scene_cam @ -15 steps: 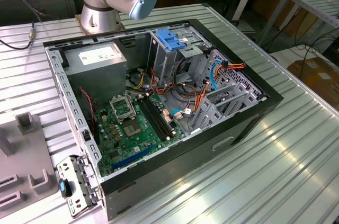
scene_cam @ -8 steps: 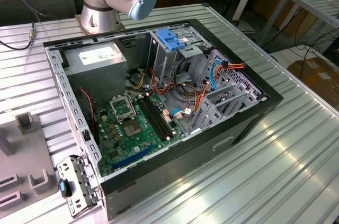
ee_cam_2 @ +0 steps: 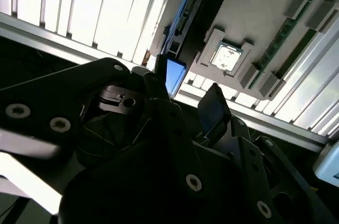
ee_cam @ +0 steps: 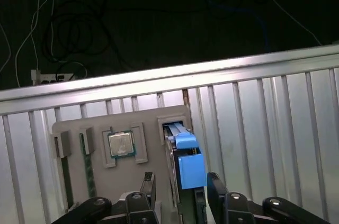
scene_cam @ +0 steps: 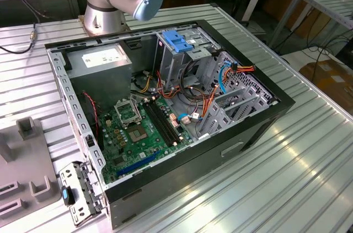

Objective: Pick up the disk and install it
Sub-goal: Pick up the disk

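The disk (ee_cam: 190, 167), a dark drive with bright blue carrier rails, stands on edge in a slot of a grey holder (ee_cam: 151, 128) on the ribbed table. My gripper (ee_cam: 181, 189) hovers just above it, open, with one dark finger on each side and small gaps to the rails. In the second wrist view a blue corner of the disk (ee_cam_2: 175, 75) shows between the fingers of the gripper (ee_cam_2: 185, 94). The open computer case (scene_cam: 259, 128) lies on its side in the middle of the table, its drive cage (scene_cam: 185, 59) at the back.
On the grey holder, beside the disk, sit a processor chip (ee_cam: 121, 143) and a memory stick (ee_cam: 87, 168). The table's edge (ee_cam: 159, 81) runs just beyond the holder, with cables on the dark floor past it. The arm's base (scene_cam: 105, 15) stands behind the case.
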Available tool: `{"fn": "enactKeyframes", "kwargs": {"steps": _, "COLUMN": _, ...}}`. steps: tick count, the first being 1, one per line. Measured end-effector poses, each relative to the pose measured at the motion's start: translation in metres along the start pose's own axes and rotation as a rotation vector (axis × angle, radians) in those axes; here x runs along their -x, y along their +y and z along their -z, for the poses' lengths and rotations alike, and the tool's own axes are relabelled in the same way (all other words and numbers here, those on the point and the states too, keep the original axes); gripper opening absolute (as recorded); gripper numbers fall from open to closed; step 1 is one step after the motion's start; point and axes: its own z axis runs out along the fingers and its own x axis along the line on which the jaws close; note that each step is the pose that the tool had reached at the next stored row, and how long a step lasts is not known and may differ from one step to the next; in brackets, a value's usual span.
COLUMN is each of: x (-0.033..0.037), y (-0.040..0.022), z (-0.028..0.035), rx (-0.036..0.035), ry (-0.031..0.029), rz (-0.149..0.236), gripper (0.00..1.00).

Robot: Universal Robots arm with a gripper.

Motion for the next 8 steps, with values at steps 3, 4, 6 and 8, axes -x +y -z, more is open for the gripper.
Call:
{"fn": "enactKeyframes", "kwargs": {"steps": 3, "x": 0.0022, "y": 0.0005, "z": -0.0042, "rx": -0.0016, "ry": -0.0005, "rz": 0.011, "gripper": 0.51}}
{"fn": "enactKeyframes", "kwargs": {"steps": 4, "x": 0.0022, "y": 0.0009, "z": -0.0050, "rx": -0.0018, "ry": -0.0005, "rz": 0.012, "gripper": 0.51}}
{"fn": "enactKeyframes", "kwargs": {"steps": 6, "x": 0.0021, "y": 0.0019, "z": -0.0064, "rx": -0.0023, "ry": -0.0006, "rz": 0.014, "gripper": 0.51}}
{"fn": "enactKeyframes", "kwargs": {"steps": 8, "x": 0.0019, "y": 0.0033, "z": -0.0078, "rx": -0.0027, "ry": -0.0007, "rz": 0.017, "gripper": 0.51}}
